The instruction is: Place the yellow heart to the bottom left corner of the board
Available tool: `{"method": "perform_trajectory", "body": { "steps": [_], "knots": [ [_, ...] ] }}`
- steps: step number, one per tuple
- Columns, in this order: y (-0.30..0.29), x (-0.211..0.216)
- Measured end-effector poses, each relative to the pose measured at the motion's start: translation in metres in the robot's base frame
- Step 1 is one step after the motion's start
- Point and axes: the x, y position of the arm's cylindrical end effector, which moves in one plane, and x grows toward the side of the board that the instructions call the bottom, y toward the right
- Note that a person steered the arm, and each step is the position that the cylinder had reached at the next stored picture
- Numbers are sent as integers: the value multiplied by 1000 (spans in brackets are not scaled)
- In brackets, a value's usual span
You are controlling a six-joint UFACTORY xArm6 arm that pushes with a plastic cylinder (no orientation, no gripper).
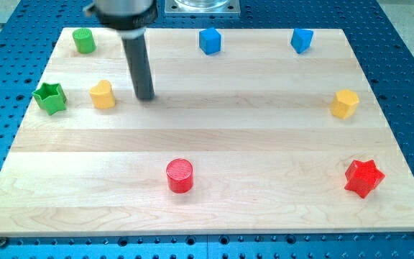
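One yellow heart (102, 94) sat near the counter's (264, 144) left edge, just beside the green star (49, 98), with the rod's tip (145, 97) close on its right; to send it to the bottom left corner, the tip would do best to circle above it and push downward, keeping off the star. There was no claw to judge, only the rod, whose upper end blurred out of frame.

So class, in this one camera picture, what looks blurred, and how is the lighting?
Camera view: the arm's upper housing is smeared, probably by motion; my tip, right of the yellow heart, and the red cylinder look sharp; lighting is even, shadows soft, no strong glare on the board.
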Motion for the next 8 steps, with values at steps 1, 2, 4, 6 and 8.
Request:
{"method": "perform_trajectory", "body": {
  "steps": [1,2,4,6,8],
  "knots": [
    [-67,12],
    [-145,90],
    [-152,142],
    [-132,138],
    [-145,139]
  ]
}}
